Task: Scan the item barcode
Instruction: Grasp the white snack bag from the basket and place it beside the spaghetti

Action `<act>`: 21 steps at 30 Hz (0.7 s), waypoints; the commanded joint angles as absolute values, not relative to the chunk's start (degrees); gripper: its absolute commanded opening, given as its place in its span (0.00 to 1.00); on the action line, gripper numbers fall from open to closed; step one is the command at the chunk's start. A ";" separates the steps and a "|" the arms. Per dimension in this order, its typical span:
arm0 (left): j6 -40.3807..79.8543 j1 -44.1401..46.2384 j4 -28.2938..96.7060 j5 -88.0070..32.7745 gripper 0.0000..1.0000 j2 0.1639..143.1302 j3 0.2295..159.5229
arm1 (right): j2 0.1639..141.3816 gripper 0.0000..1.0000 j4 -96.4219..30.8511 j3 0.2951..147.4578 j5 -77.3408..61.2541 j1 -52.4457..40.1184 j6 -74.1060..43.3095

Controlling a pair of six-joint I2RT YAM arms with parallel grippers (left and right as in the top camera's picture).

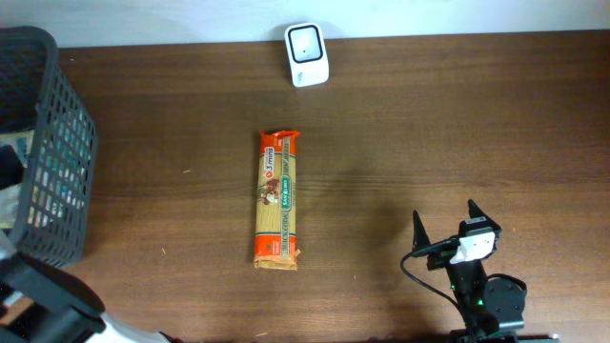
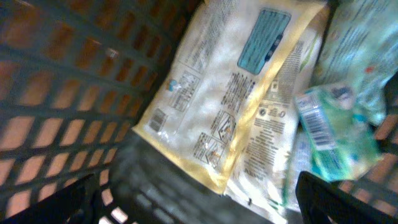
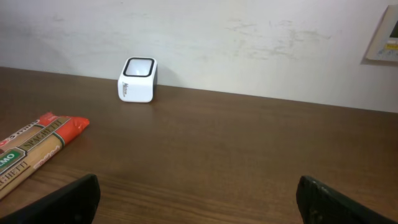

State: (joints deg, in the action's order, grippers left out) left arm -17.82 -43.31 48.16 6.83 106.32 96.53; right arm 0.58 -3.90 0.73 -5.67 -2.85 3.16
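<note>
A long orange spaghetti pack (image 1: 276, 198) lies flat in the middle of the table, its end showing in the right wrist view (image 3: 31, 152). The white barcode scanner (image 1: 307, 54) stands at the far edge, by the wall (image 3: 138, 79). My left gripper (image 2: 202, 208) hangs open inside the black basket (image 1: 57, 143), above a white and yellow packet (image 2: 230, 93) and a green pack with a barcode (image 2: 336, 137); nothing lies between its fingers. My right gripper (image 1: 445, 224) rests open and empty near the front right, facing the scanner (image 3: 199, 208).
The mesh basket fills the table's left edge and holds several packets. The left arm's base (image 1: 48, 300) sits at the front left corner. Bare wood lies between the spaghetti pack and the right gripper.
</note>
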 commanded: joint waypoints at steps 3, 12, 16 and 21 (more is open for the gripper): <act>-27.29 -43.48 45.04 5.39 0.87 117.89 96.99 | 0.19 0.99 -4.10 0.32 -5.80 -2.59 2.72; -32.01 -43.94 35.40 7.31 0.84 129.58 96.99 | 0.21 0.99 -4.10 0.32 -5.80 -2.59 2.72; -32.01 -43.97 35.03 7.33 0.57 132.81 96.90 | 0.21 0.99 -4.10 0.32 -5.80 -2.59 2.72; -29.76 -42.85 35.81 14.85 0.00 128.44 96.92 | 0.21 0.99 -4.10 0.32 -5.80 -2.59 2.72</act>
